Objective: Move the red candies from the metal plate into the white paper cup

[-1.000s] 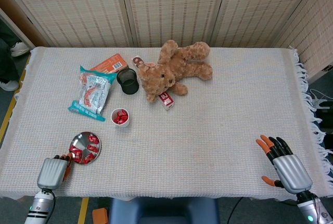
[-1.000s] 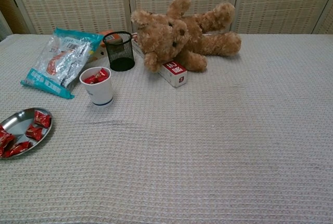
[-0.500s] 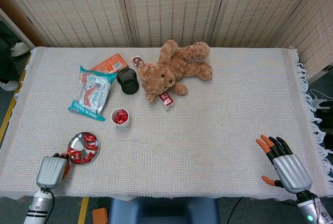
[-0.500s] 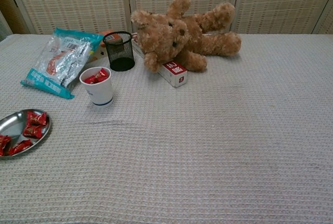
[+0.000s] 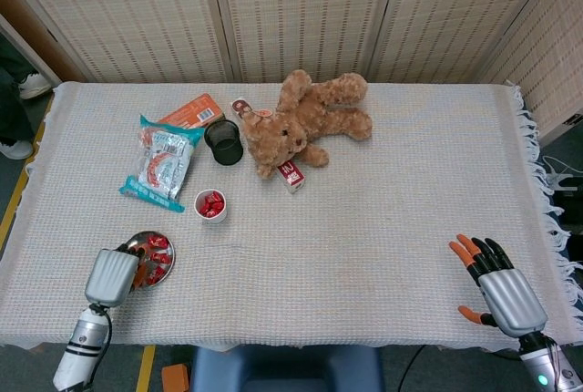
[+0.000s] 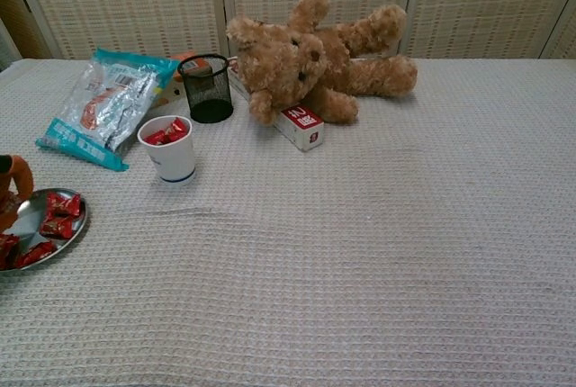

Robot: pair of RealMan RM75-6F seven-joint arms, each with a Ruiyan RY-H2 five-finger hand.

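This looks like a staged indoor test room rather than a lived-in home. Woven folding screens (image 5: 301,14) close off the back, and a tabletop (image 5: 392,228) under a pale fringed cloth carries unrelated props: a teddy bear (image 5: 305,123), snack bag (image 5: 162,162), mesh cup (image 5: 223,141). Bare floor with yellow tape (image 5: 11,210) shows at the left, beside someone's shoe (image 5: 35,85).

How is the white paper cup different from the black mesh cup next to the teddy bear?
The white paper cup has solid white walls with a dark stripe near the bottom, while the black mesh cup is dark see-through wire. The paper cup holds red candies; the mesh cup looks empty. The paper cup stands nearer the metal plate; the mesh cup sits farther back beside the teddy bear. Both stand upright with open tops.
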